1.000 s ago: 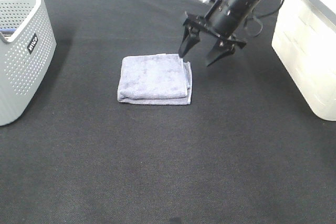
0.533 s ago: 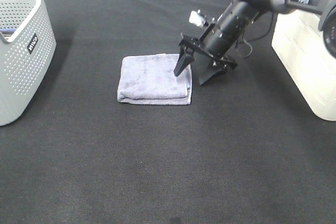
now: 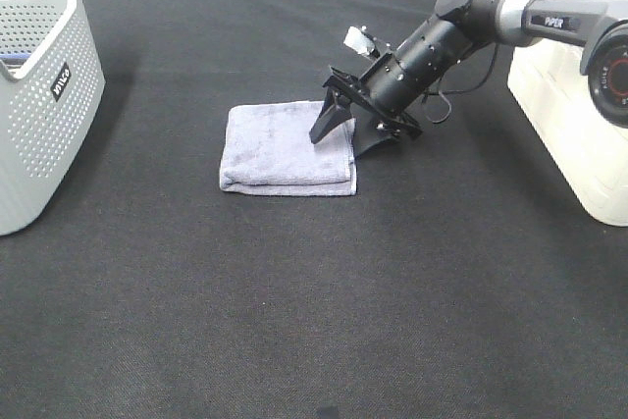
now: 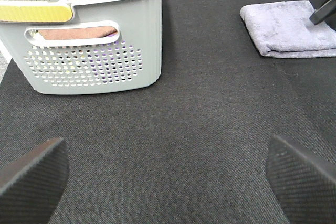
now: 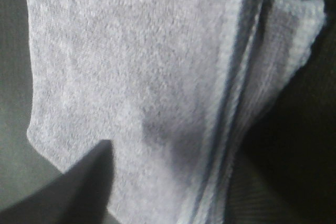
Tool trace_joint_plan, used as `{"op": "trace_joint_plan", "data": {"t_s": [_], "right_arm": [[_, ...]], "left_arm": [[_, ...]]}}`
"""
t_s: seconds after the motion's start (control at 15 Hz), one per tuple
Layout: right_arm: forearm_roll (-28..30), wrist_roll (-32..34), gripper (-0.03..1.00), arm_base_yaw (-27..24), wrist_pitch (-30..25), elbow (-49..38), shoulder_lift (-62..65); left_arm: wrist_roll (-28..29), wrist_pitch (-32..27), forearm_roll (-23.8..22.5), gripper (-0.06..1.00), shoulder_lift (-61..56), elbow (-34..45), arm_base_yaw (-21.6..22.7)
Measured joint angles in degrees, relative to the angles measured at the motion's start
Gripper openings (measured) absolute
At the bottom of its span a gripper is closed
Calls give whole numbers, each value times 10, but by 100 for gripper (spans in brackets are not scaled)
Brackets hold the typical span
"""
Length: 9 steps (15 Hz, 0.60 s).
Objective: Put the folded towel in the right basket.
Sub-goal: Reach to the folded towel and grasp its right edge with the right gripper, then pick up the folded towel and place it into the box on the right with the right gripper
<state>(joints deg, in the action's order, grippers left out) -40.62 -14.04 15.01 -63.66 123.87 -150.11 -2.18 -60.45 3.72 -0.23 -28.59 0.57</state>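
The folded towel (image 3: 287, 147) is seen lying flat on the black bench (image 3: 294, 321), left of centre, well apart from both baskets. It is a pale lavender-grey terry cloth, folded into a neat rectangle. Stacked layers are visible along its near edge and its right edge, and in the right wrist view one layer's corner (image 5: 302, 22) is seen jutting out from the fold. The right end effector (image 3: 337, 144) is recorded as spread, lowered at the towel's right edge: one finger (image 3: 324, 125) is set on the towel's top and the other is down just beside that edge. No pinch is observed. The right basket (image 3: 579, 95), white, stands at the right margin. The left end effector (image 4: 168, 182) is spread wide and holds nothing, near the grey perforated left basket (image 4: 94, 51).
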Motion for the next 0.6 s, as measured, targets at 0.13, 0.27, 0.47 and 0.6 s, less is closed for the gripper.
{"op": "trace_joint_plan", "data": {"t_s": [0.13, 0.27, 0.47, 0.6], "right_arm": [[-1, 0, 31, 0, 10, 0, -6], [-2, 0, 9, 0, 11, 0, -6], [-3, -9, 5, 0, 7, 0, -6], [-3, -14, 5, 0, -3, 7, -6]], "left_arm": [[0, 0, 0, 97, 0, 0, 0], [0, 0, 0, 97, 0, 0, 0], [0, 0, 0, 97, 0, 0, 0], [0, 0, 0, 97, 0, 0, 0]]}}
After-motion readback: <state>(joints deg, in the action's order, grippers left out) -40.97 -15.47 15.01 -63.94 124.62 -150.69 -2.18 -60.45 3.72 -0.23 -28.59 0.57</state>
